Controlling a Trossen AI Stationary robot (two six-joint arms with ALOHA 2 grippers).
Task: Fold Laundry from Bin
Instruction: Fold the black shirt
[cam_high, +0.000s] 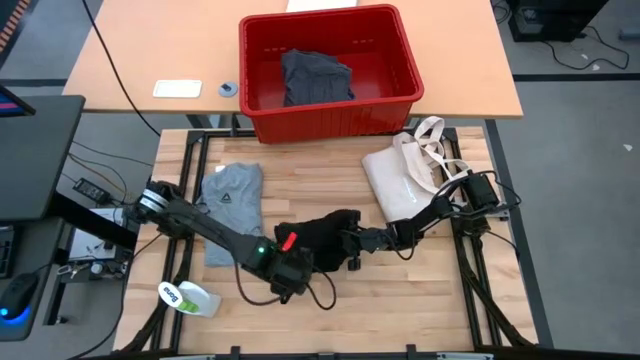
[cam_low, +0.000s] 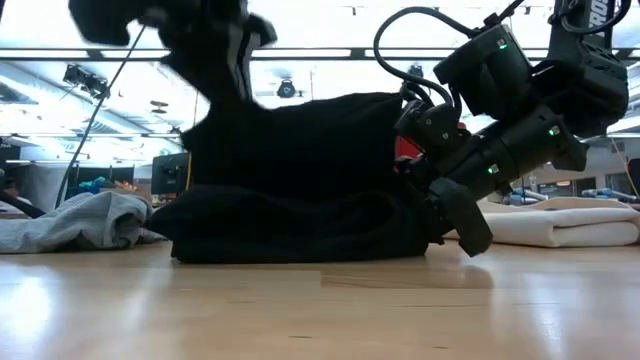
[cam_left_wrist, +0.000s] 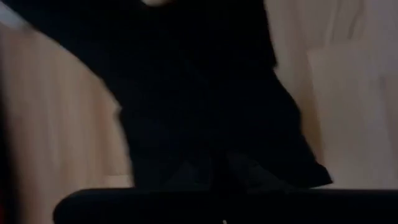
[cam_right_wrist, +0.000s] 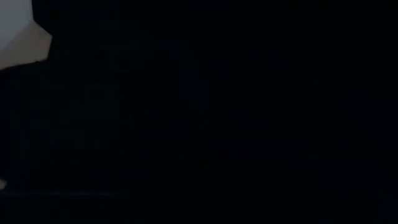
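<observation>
Two dark, near-black arms are seen, each built of chunky rounded joint housings linked by slimmer tubes. On the left arm (cam_high: 215, 233) a silver metallic ring is shown at the joint nearest its base, a small green light near the wrist and a red patch beside it. A thin black cable is looped from that wrist. On the right arm (cam_low: 520, 110) several small green lights are carried, and a black cable is arched above the housings.

Wooden table (cam_high: 330, 320) under black garment (cam_high: 318, 232), grey T-shirt (cam_high: 232, 195), tote bag (cam_high: 400, 180).
</observation>
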